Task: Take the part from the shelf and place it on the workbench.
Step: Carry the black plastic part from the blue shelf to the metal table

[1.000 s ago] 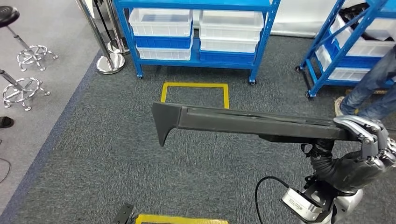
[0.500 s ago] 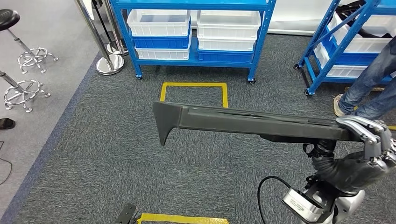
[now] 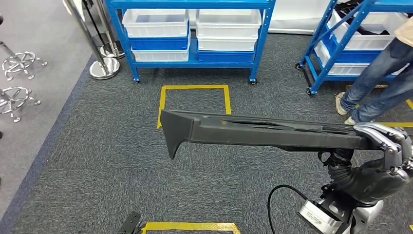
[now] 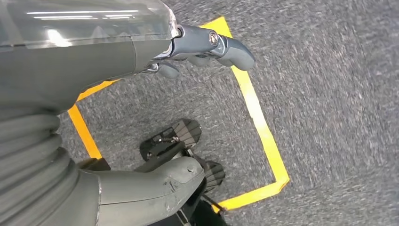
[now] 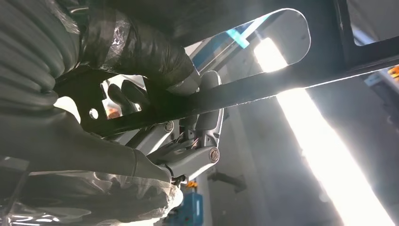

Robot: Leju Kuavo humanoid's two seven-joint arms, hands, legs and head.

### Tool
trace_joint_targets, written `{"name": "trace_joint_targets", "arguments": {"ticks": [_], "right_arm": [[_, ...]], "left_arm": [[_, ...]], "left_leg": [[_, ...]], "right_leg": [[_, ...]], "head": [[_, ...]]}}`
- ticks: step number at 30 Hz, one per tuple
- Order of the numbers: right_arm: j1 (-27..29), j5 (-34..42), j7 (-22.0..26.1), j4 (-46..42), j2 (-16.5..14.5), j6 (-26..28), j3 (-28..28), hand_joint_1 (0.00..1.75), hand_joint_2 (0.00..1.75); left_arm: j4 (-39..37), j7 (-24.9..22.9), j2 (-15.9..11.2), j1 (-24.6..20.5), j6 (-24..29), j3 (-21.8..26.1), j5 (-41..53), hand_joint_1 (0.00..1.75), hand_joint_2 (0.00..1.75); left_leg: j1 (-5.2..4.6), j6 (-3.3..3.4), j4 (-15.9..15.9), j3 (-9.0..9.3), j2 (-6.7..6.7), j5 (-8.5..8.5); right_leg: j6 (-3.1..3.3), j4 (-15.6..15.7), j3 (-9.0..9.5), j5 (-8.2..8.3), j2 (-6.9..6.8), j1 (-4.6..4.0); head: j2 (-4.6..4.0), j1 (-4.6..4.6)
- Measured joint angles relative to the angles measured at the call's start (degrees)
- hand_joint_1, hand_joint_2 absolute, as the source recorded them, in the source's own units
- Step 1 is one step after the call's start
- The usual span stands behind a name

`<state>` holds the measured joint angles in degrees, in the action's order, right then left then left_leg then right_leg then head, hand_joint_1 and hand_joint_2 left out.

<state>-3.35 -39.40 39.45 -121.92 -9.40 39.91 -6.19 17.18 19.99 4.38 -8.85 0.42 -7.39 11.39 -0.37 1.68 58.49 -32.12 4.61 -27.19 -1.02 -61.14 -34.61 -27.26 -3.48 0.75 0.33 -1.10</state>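
Observation:
The part (image 3: pixel 263 134) is a long black bar with a downward hook at its left end. It hangs level above the grey carpet, across the middle of the head view. My right hand (image 3: pixel 389 151) grips its right end at the picture's right edge. In the right wrist view the fingers (image 5: pixel 188 141) wrap around the dark slotted part (image 5: pixel 263 89) against bright ceiling light. My left hand (image 4: pixel 155 47) hangs over the floor with its thumb and fingers apart and nothing in it.
A blue shelf (image 3: pixel 190 58) with white bins stands ahead, and a second blue shelf (image 3: pixel 321 58) is at the right. A person's legs (image 3: pixel 380 83) are beside that one. Yellow tape squares (image 3: pixel 193 87) mark the carpet. A chrome post (image 3: pixel 102 68) and stools (image 3: pixel 14 92) stand at the left.
The background has shifted slightly left. The part stays in my right hand at the same height.

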Motion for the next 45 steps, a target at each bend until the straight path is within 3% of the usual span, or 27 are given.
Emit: {"name": "trace_joint_targets", "arguments": {"ticks": [1,3,5,7,9,10,12,14,15,16,18,19,21,23,24,26,28,29,31,32,34,35,37,39,41,43,45], "right_arm": [[0.0,0.0,0.0,0.0,0.0,0.0,0.0,1.75,1.75],[0.0,0.0,0.0,0.0,0.1,0.0,0.0,1.75,1.75],[0.0,0.0,0.0,-0.1,0.1,0.0,0.0,1.75,1.75],[-0.1,0.0,0.0,-0.1,0.2,0.0,0.0,1.75,1.75],[-0.1,0.0,0.0,-0.1,0.2,0.0,0.0,1.75,1.75],[-0.1,0.0,0.0,-0.1,0.2,0.0,0.0,1.75,1.75],[0.0,0.0,0.0,-0.1,0.2,0.0,0.0,1.75,1.75],[-0.1,0.0,0.0,-0.1,0.2,0.0,0.0,1.75,1.75],[-0.1,0.0,0.0,-0.1,0.2,0.0,0.0,1.75,1.75],[-0.1,0.0,0.0,-0.1,0.2,0.0,0.0,1.75,1.75],[-0.1,0.0,0.0,-0.2,0.2,0.0,0.0,1.75,1.75],[0.0,0.0,0.0,-0.2,0.3,0.0,0.0,1.75,1.75],[0.0,0.1,0.0,-0.3,0.3,0.0,0.0,1.75,1.75],[0.0,0.3,0.0,-0.3,0.4,0.0,0.0,1.75,1.75],[0.1,0.3,0.0,-0.3,0.4,0.0,0.0,1.75,1.75],[0.2,0.4,0.0,-0.3,0.5,0.0,0.0,1.75,1.75],[0.2,0.4,0.0,-0.3,0.7,0.0,0.0,1.75,1.75],[0.2,0.5,0.0,-0.3,0.7,0.0,0.0,1.75,1.75],[0.1,0.5,0.0,-0.4,0.7,0.0,0.0,1.75,1.75],[0.1,0.6,0.0,-0.4,0.7,0.0,0.0,1.75,1.75],[0.1,0.6,0.0,-0.5,0.7,0.0,0.0,1.75,1.75],[0.1,0.7,0.0,-0.5,0.8,0.0,0.0,1.75,1.75],[0.0,0.8,0.0,-0.6,0.8,0.0,0.0,1.75,1.75],[-0.1,1.0,0.0,-0.6,0.8,0.0,0.0,1.75,1.75],[-0.1,1.0,0.0,-0.6,0.8,0.0,0.0,1.75,1.75],[-0.1,1.1,0.0,-0.6,0.8,0.0,0.0,1.75,1.75],[-0.1,1.1,0.0,-0.6,0.8,0.0,0.0,1.75,1.75]], "left_arm": [[0.0,0.0,0.0,0.0,0.0,0.0,0.0,0.00,1.75],[0.0,0.0,0.0,-0.1,0.0,-0.1,0.0,0.00,1.75],[0.0,0.0,0.0,-0.2,0.0,-0.1,0.0,0.00,1.75],[0.0,0.0,0.0,-0.1,0.1,-0.1,0.0,0.00,1.75],[0.0,0.0,0.0,0.1,0.1,-0.1,0.0,0.00,1.75],[0.0,0.0,0.0,0.1,0.2,-0.1,-0.1,0.00,1.75],[0.0,0.0,0.0,0.2,0.2,-0.2,-0.1,0.00,1.75],[0.0,0.0,-0.1,0.1,0.2,-0.1,-0.3,0.00,1.75],[0.0,0.0,-0.1,0.1,0.2,-0.1,-0.4,0.00,1.75],[0.0,0.0,-0.2,0.1,0.3,-0.1,-0.5,0.00,1.75],[0.0,0.0,-0.2,0.0,0.3,-0.1,-0.6,0.00,1.75],[0.0,0.0,-0.1,0.0,0.3,-0.2,-0.7,0.00,1.75],[0.0,0.1,0.0,-0.1,0.3,-0.2,-0.7,0.00,1.75],[0.0,0.1,0.0,0.0,0.4,-0.2,-0.9,0.00,1.75],[0.0,0.1,0.0,0.1,0.4,-0.2,-0.9,0.00,1.75],[0.0,0.1,-0.1,0.3,0.3,-0.2,-1.0,0.00,1.75],[0.0,0.1,0.0,0.2,0.3,-0.2,-1.0,0.00,1.75],[0.0,0.1,0.0,0.2,0.3,-0.2,-1.0,0.00,1.75],[0.0,0.1,-0.1,0.2,0.4,-0.2,-1.0,0.00,1.75],[0.0,0.1,-0.1,0.2,0.4,-0.2,-1.0,0.00,1.75],[0.0,0.1,-0.1,0.1,0.4,-0.2,-1.0,0.00,1.75],[0.0,0.1,-0.1,0.1,0.4,-0.2,-1.0,0.00,1.75],[0.0,0.0,-0.1,-0.1,0.4,-0.3,-1.0,0.00,1.75],[0.0,0.0,-0.1,-0.1,0.4,-0.3,-1.0,0.00,1.75],[0.0,0.0,-0.1,0.1,0.4,-0.3,-1.0,0.00,1.75],[0.0,0.0,-0.2,0.1,0.4,-0.4,-1.0,0.00,1.75],[0.0,0.0,-0.3,0.0,0.3,-0.5,-1.0,0.00,1.75]], "left_leg": [[-0.14,-0.30,0.2,-0.03,0.39,-0.17],[-0.17,-0.83,0.3,-0.01,1.28,-0.32],[0.11,-1.53,1.7,-0.50,-0.07,-1.73],[0.45,-2.13,7.1,-2.69,-2.82,-5.21],[0.56,-2.35,13.9,-5.70,-3.85,-8.17],[0.57,-2.33,15.6,-6.47,-3.99,-8.38],[0.55,-1.96,12.8,-5.16,-4.40,-5.69],[0.54,-1.24,5.3,-1.73,-6.54,-1.93],[0.52,-0.92,2.3,-0.43,-7.69,-0.92],[0.46,-0.70,0.7,0.28,-8.51,-0.65],[0.27,-0.39,-0.2,0.67,-8.12,-0.63],[0.34,-0.16,-0.7,0.92,-7.40,-0.31],[0.52,0.46,-1.9,1.37,-5.96,0.47],[0.50,0.84,-2.4,1.44,-4.47,0.76],[0.45,0.90,-2.3,1.34,-3.63,0.73],[0.45,0.80,-2.0,1.14,-2.07,0.54],[0.59,0.40,-1.4,1.01,-0.72,0.12],[0.62,0.05,-1.0,0.96,-0.14,-0.21],[0.31,-0.73,0.0,0.78,0.81,-1.04],[0.16,-1.06,0.3,0.77,1.29,-1.33],[0.25,-1.55,0.5,0.94,2.27,-1.61],[0.43,-1.85,0.8,0.93,1.89,-1.97],[0.81,-2.32,3.7,-0.22,-0.76,-4.33],[0.93,-2.32,10.7,-3.36,-3.43,-8.13],[0.76,-1.82,16.1,-6.09,-4.06,-9.56],[0.23,-0.79,13.8,-5.30,-4.59,-6.82],[-0.57,0.57,6.3,-1.90,-6.91,-2.82]], "right_leg": [[0.31,0.9,0.26,-0.05,-0.27,-0.19],[0.97,1.0,0.00,0.20,1.01,-0.24],[1.65,1.3,-0.12,0.58,2.18,-0.09],[2.11,1.4,-0.27,0.87,3.29,0.04],[2.31,1.3,-0.47,0.99,4.58,-0.04],[2.35,1.3,-0.54,1.02,5.29,-0.10],[2.34,1.1,-0.56,1.05,6.80,-0.16],[2.19,1.0,-0.55,1.14,8.18,-0.13],[1.98,1.0,-0.65,1.25,8.79,-0.06],[1.69,1.0,-0.85,1.42,9.34,0.08],[0.86,1.3,-1.22,1.90,10.57,0.34],[0.57,1.2,-1.41,1.94,10.45,0.36],[0.20,-0.9,-2.46,0.49,8.14,0.07],[0.02,-7.1,-5.41,-3.07,5.04,-0.01],[-0.12,-10.5,-7.07,-4.61,4.33,0.09],[-0.44,-13.3,-8.38,-4.97,3.73,0.36],[-0.83,-8.3,-5.47,-1.84,2.70,0.71],[-0.87,-4.9,-3.55,-0.65,1.40,0.72],[-0.53,-0.5,-1.20,0.44,-0.79,0.61],[-0.12,-0.3,-1.22,0.19,-1.04,0.43],[0.75,-0.4,-1.53,0.40,0.27,0.29],[1.12,-0.3,-1.64,0.55,0.96,0.25],[1.76,-0.1,-1.77,0.86,2.24,0.32],[2.13,-0.1,-1.93,1.05,3.50,0.07],[2.42,-0.1,-2.09,1.21,5.07,-0.38],[2.59,-0.1,-2.09,1.35,6.68,-0.67],[2.55,-0.1,-2.01,1.53,8.05,-0.65]], "head": [[0.00,-0.01],[0.00,-0.01],[0.00,-0.02],[0.00,-0.02],[0.00,-0.01],[0.00,-0.02],[0.00,-0.02],[0.00,-0.01],[0.00,-0.02],[0.00,-0.01],[0.00,-0.02],[0.00,-0.01],[0.00,0.02],[0.00,0.05],[0.00,0.05],[0.00,0.05],[0.00,0.07],[0.00,0.07],[0.00,0.05],[0.00,0.02],[0.00,-0.02],[0.00,-0.02],[0.00,-0.03],[0.00,-0.02],[0.00,-0.02],[0.00,-0.02],[0.00,0.00]]}}
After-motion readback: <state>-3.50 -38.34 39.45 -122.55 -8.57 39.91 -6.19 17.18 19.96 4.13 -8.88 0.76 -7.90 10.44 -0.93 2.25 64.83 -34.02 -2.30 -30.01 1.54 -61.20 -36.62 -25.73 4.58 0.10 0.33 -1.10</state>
